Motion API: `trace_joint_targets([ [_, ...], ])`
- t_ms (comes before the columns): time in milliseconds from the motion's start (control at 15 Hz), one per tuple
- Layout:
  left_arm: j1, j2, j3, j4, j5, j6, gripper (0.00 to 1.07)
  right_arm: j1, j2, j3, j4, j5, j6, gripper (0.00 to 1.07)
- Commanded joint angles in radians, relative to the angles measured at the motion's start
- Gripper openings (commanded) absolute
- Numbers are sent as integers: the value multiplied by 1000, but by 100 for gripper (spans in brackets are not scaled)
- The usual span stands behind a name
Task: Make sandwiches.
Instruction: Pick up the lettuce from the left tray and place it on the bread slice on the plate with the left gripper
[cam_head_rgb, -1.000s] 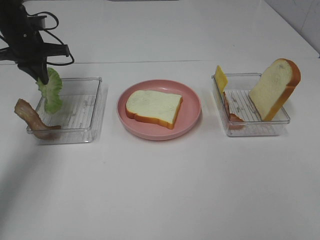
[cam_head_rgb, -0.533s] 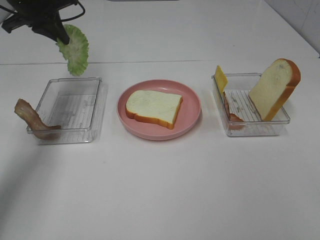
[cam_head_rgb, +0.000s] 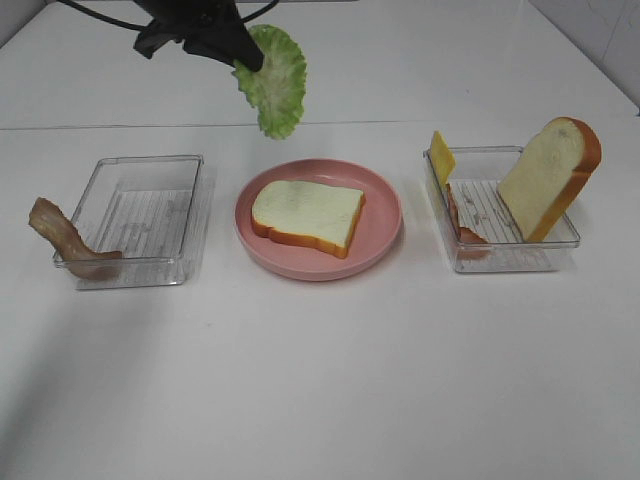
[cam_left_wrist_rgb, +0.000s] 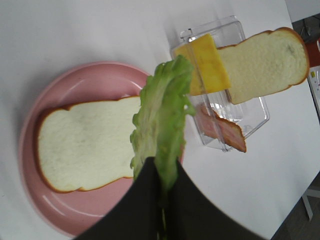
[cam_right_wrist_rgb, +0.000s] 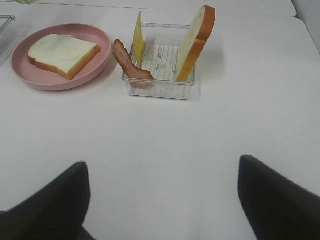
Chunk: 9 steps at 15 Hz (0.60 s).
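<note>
My left gripper (cam_head_rgb: 248, 58) is shut on the top edge of a ruffled green lettuce leaf (cam_head_rgb: 271, 82), which hangs in the air behind the far-left rim of the pink plate (cam_head_rgb: 386, 216). The left wrist view shows the lettuce (cam_left_wrist_rgb: 161, 117) pinched in the gripper (cam_left_wrist_rgb: 162, 177) above the plate. One white bread slice (cam_head_rgb: 305, 214) lies flat on the plate. The second bread slice (cam_head_rgb: 550, 178), yellow cheese (cam_head_rgb: 441, 157) and a bacon strip (cam_head_rgb: 464, 229) stand in the right tray (cam_head_rgb: 510, 262). My right gripper (cam_right_wrist_rgb: 165, 200) is open over bare table, well short of that tray.
A clear tray (cam_head_rgb: 140, 268) on the left has another bacon strip (cam_head_rgb: 60, 233) draped over its left rim. White table surface surrounds the plate and both trays.
My left gripper has lifted the lettuce out of the left tray and carried it up and to the right, toward the plate. The right arm has not moved.
</note>
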Motion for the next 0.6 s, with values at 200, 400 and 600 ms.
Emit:
trace_joint_targets([
  [200, -104, 60, -5, -21, -30, 17, 0, -2, -13, 4, 1, -9, 1, 77],
  [400, -137, 141, -5, -25, -15, 17, 0, -2, -13, 4, 1, -9, 1, 77],
  [600, -137, 177, -5, 14, -8, 17, 0, -2, -13, 4, 1, -9, 1, 77],
])
